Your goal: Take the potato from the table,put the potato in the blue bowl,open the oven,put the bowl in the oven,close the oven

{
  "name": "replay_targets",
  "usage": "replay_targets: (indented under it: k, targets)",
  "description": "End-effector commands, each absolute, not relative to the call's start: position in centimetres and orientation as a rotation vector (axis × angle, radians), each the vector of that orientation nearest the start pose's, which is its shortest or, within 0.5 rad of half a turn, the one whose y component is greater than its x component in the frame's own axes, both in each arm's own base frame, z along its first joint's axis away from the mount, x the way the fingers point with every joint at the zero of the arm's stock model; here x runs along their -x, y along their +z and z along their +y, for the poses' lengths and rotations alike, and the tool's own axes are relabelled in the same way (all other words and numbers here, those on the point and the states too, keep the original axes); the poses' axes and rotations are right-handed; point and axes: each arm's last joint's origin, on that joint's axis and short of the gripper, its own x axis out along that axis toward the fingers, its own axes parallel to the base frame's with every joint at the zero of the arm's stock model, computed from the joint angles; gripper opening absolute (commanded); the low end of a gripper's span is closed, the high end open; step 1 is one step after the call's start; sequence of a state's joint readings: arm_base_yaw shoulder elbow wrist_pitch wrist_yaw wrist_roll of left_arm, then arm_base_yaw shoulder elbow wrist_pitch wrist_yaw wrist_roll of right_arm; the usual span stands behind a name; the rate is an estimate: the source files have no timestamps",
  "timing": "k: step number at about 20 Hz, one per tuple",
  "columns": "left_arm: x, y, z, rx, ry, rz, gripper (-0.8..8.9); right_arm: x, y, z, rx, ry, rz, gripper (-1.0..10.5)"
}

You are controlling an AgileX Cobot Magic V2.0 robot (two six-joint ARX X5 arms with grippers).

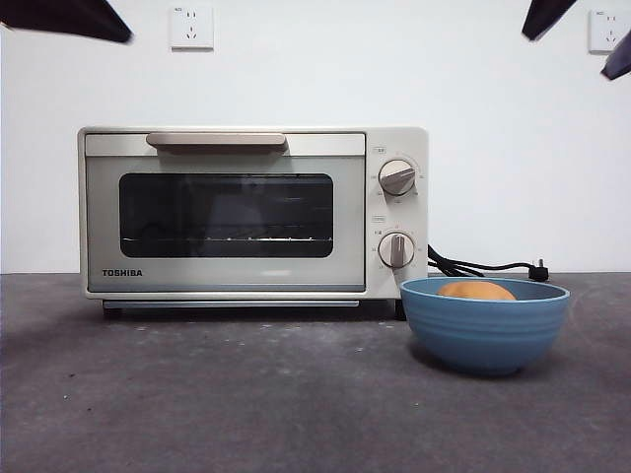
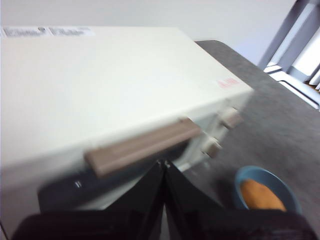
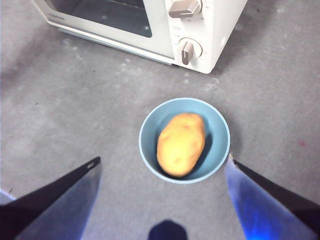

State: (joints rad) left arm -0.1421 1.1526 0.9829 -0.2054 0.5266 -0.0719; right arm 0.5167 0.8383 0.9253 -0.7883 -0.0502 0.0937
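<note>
The tan-yellow potato [image 3: 181, 144] lies inside the blue bowl [image 3: 218, 123], which stands on the dark grey table [image 1: 197, 394] just in front of the oven's knob side. From the front, the bowl [image 1: 485, 333] shows only the potato's top [image 1: 476, 291]. The cream TOSHIBA oven [image 1: 251, 212] has its door closed, its beige handle [image 1: 217, 141] up top. My right gripper [image 3: 162, 167] hangs open high above the bowl, holding nothing. My left gripper [image 2: 164, 164] is shut and empty, hovering just short of the oven handle [image 2: 142, 146], with the bowl [image 2: 267, 192] off to one side.
A black cord and plug [image 1: 483, 266] trail on the table behind the bowl. Two grey knobs [image 1: 396, 177] sit on the oven's right panel. Wall sockets [image 1: 191, 27] are on the white wall behind. Dark arm tips [image 1: 69, 18] show at the top corners.
</note>
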Motion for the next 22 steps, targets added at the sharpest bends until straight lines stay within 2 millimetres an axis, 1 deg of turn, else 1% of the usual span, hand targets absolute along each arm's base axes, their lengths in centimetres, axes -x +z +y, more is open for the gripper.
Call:
replay_targets:
  k: [1,5,8,12,14,17,22]
  targets:
    - [-26.8,32.1,-6.0,0.111,-0.659,0.409,-0.08,-13.1,31.8,7.7,0.067,0.507,0.719,4.1]
    - [-29.8,30.5,-7.5,0.051,-0.639,0.439,-0.08,-12.9,31.9,7.5,0.051,0.504,0.714,4.1]
    - [-31.2,29.7,-8.2,0.043,-0.642,0.44,-0.08,-12.9,31.9,7.5,0.047,0.502,0.715,4.1]
    - [-32.1,28.2,-8.6,0.024,-0.634,0.472,-0.08,-12.9,31.9,7.5,0.044,0.5,0.716,4.1]
    - [-32.2,27.8,-8.7,0.017,-0.634,0.495,-0.08,-12.9,31.9,7.5,0.044,0.5,0.716,4.1]
    - [-31.7,27.2,-9.1,0.023,-0.655,0.564,-0.08,-12.9,31.9,7.5,0.044,0.5,0.713,4.1]
    - [-29.8,25.8,-10.4,0.016,-0.702,0.784,-0.08,-13.0,32.0,7.5,0.045,0.494,0.706,4.1]
